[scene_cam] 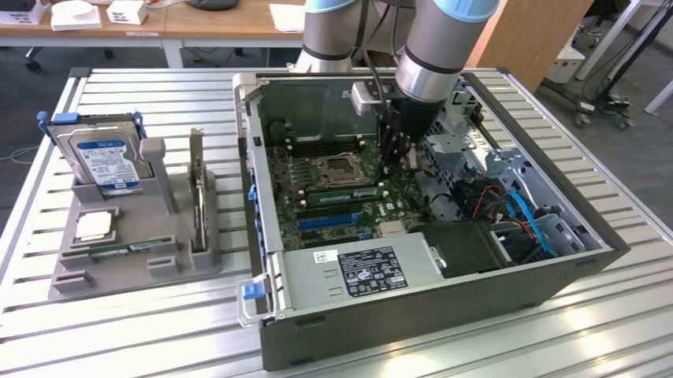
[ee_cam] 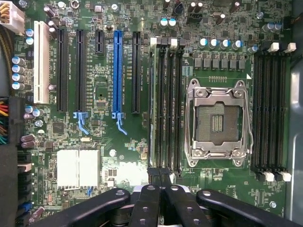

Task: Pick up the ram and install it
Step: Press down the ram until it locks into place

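Observation:
Inside the open computer case (scene_cam: 421,319) my gripper (scene_cam: 398,167) hangs over the motherboard (ee_cam: 102,90) with its fingers shut together and nothing between them. A ram stick (ee_cam: 152,104) stands edge-up in the memory slot nearest the blue expansion slot (ee_cam: 117,71), beside the CPU socket (ee_cam: 218,123). In the wrist view my fingertips (ee_cam: 154,174) sit right at one end of that stick; I cannot tell whether they touch it. In the exterior view the same green ram (scene_cam: 339,193) lies just in front of the socket (scene_cam: 342,168).
A grey parts holder (scene_cam: 79,272) on the slatted table at the exterior view's left carries a hard drive (scene_cam: 105,161), an upright expansion card (scene_cam: 197,185) and a thin green stick (scene_cam: 124,251). Cables (scene_cam: 521,213) and the power supply (scene_cam: 358,272) crowd the case.

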`<state>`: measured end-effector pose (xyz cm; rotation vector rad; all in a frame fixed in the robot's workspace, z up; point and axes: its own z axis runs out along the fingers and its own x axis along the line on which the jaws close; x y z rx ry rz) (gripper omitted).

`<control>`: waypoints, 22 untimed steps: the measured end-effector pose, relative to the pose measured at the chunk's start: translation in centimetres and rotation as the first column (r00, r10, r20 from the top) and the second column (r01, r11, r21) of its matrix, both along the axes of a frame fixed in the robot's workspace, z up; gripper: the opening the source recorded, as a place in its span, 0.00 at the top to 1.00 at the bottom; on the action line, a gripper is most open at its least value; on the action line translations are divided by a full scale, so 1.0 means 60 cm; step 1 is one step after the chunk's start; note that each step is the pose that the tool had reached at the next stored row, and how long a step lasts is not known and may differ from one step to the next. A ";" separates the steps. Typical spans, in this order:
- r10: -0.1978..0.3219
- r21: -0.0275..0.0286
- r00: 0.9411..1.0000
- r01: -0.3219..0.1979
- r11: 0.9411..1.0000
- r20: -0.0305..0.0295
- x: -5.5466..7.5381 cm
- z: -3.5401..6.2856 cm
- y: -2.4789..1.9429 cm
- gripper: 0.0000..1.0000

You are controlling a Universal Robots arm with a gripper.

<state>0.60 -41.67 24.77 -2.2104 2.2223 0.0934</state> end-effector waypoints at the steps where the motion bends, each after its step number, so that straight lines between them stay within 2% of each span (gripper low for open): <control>1: 0.000 0.000 1.000 0.000 1.000 0.000 0.000 -0.001 0.0000 0.90; 12: 0.000 0.000 1.000 0.000 1.000 0.001 0.000 -0.010 0.0000 0.90; 22: 0.000 0.000 1.000 0.000 1.000 0.001 0.004 -0.011 0.0000 0.90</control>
